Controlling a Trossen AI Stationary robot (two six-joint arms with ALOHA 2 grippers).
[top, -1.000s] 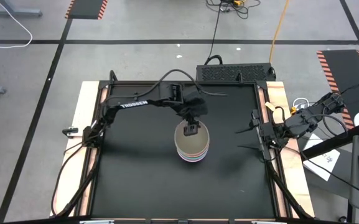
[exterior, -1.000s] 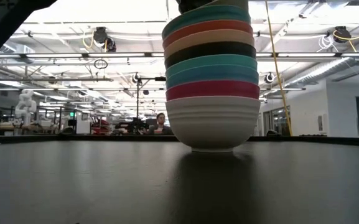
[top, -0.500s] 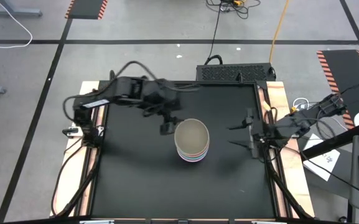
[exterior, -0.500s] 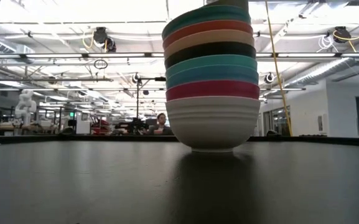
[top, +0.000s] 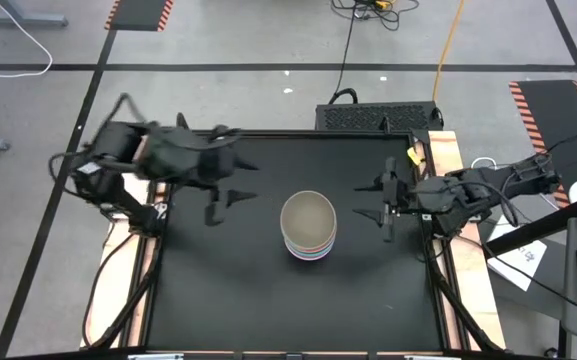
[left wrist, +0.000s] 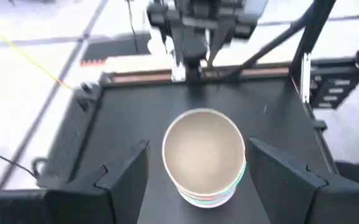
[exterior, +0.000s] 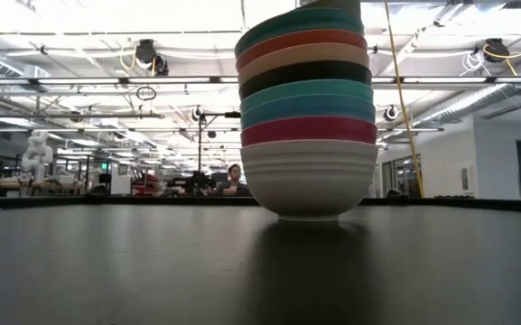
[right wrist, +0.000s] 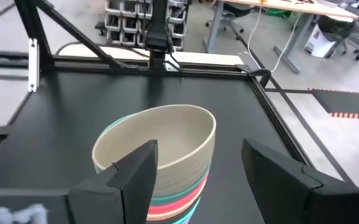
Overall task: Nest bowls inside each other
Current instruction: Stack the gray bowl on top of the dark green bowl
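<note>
The bowls [top: 308, 226] stand nested in one stack mid-table. The left gripper [top: 224, 198] hangs to its left, fingers spread and empty. The right gripper [top: 379, 200] waits to its right, fingers likewise apart.

One stack of bowls [top: 308, 226] stood on one black table [top: 218, 290]. In the low view eight colour bands counted: white, magenta, light blue, teal, black, peach, red, dark teal; top cut off by frame. Two grippers: left [top: 226, 201], right [top: 385, 202]. One person [exterior: 233, 178] seen in the room behind.
</note>
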